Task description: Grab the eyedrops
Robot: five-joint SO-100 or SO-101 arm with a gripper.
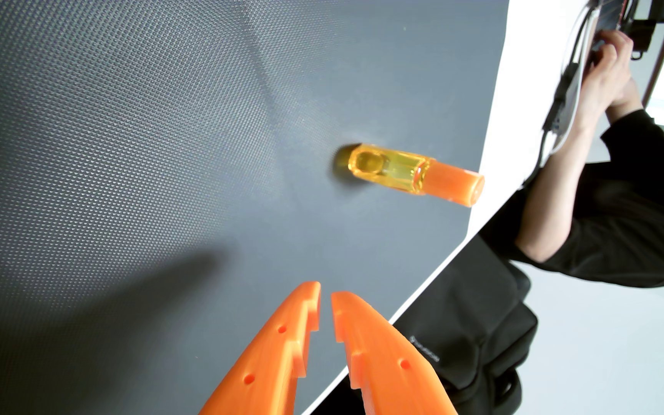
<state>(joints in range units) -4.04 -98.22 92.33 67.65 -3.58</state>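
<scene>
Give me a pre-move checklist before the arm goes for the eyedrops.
1. Eyedrop bottle in sight on the dark mat: ok.
2. Gripper empty: ok.
3. Fingers apart enough for the bottle: not ok, only a narrow gap.
4. Mat bare between gripper and bottle: ok.
5. Bottle away from the mat edge: not ok, its orange cap sits near it.
6. Person's hands away from the bottle: ok, busy with cables off the mat.
</scene>
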